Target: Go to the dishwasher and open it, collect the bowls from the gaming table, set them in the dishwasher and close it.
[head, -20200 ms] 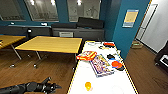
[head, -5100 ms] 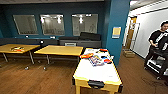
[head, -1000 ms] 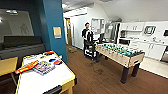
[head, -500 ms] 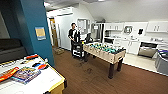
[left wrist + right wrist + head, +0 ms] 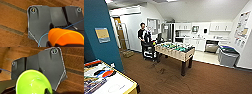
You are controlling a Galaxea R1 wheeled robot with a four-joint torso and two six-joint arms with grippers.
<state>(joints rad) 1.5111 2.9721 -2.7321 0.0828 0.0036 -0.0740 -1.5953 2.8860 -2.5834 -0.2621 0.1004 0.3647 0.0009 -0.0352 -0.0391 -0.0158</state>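
Orange (image 5: 65, 37) and green (image 5: 33, 83) bowls are being carried, apparently gripped at the rims though the jaws cannot be told, while the dishwasher (image 5: 211, 46) is being faced across the room, loading and closing left.

The floor (image 5: 196, 77) is brown with darker stripes running across it in the wrist views; the wall (image 5: 99, 27) near the robot is deep teal and carries a tan notice (image 5: 102, 35); the gaming table (image 5: 116, 86) has a white top, a yellow edge and red, blue and orange markings; the table-football table (image 5: 175, 51) shows a green field over pale wooden sides and dark legs; the dishwasher (image 5: 211, 46) has a grey steel front among white cabinets (image 5: 194, 43); the bin (image 5: 227, 55) is grey; an orange bowl (image 5: 66, 37) shows in the left wrist view; a bright lime-green bowl (image 5: 33, 82) shows in the right wrist view.
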